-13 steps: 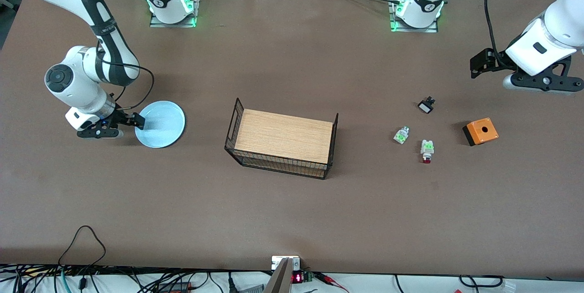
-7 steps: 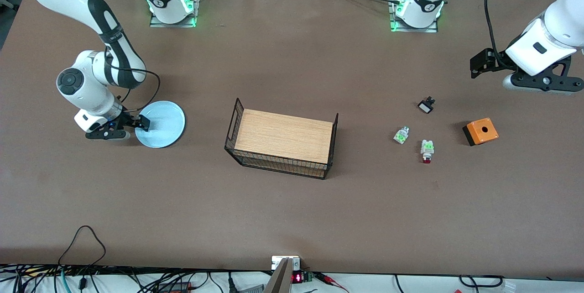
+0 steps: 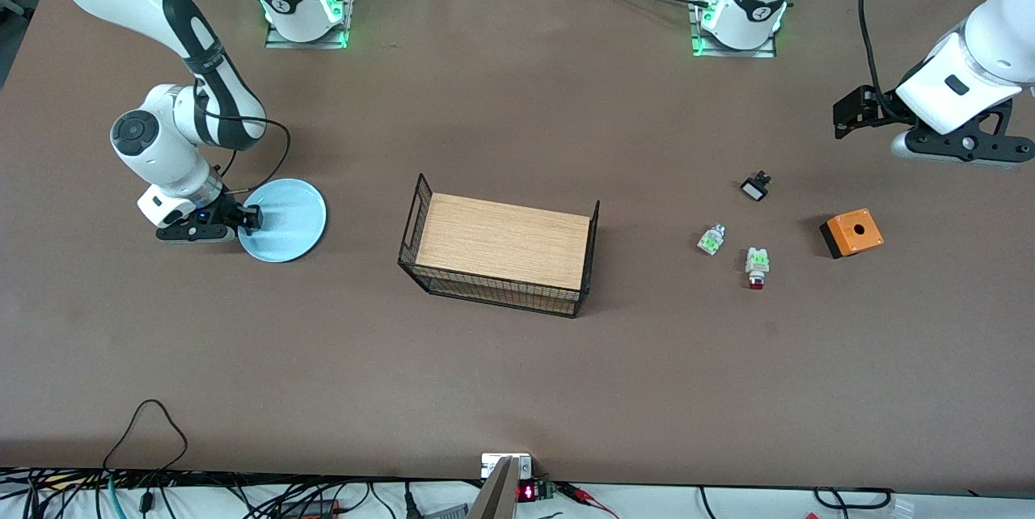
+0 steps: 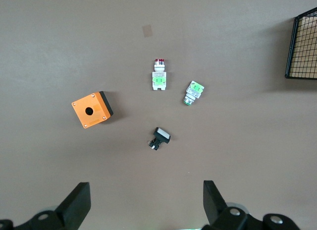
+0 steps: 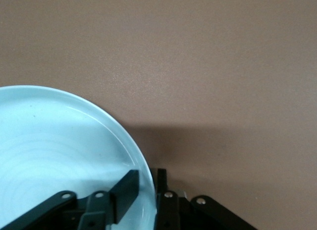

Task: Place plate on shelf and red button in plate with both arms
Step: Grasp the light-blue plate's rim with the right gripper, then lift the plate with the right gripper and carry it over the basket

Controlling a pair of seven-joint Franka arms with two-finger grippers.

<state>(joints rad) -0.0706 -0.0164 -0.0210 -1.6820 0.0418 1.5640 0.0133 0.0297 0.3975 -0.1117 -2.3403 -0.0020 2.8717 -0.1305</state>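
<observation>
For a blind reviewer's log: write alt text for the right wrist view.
The right pincer straddles the raised rim of the pale blue plate, one finger on the plate's inside, the other outside, closing on the rim. The plate lies on the bare brown table, which fills the rest of the view.

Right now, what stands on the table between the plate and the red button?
In the front view, the wire basket with a wooden bottom stands between the plate and the red button.

Pale blue plate (image 3: 283,220); red-capped white-and-green red button (image 3: 758,267); orange, black-sided box (image 3: 851,233) beside it; black wire basket (image 3: 501,256), wooden bottom.
</observation>
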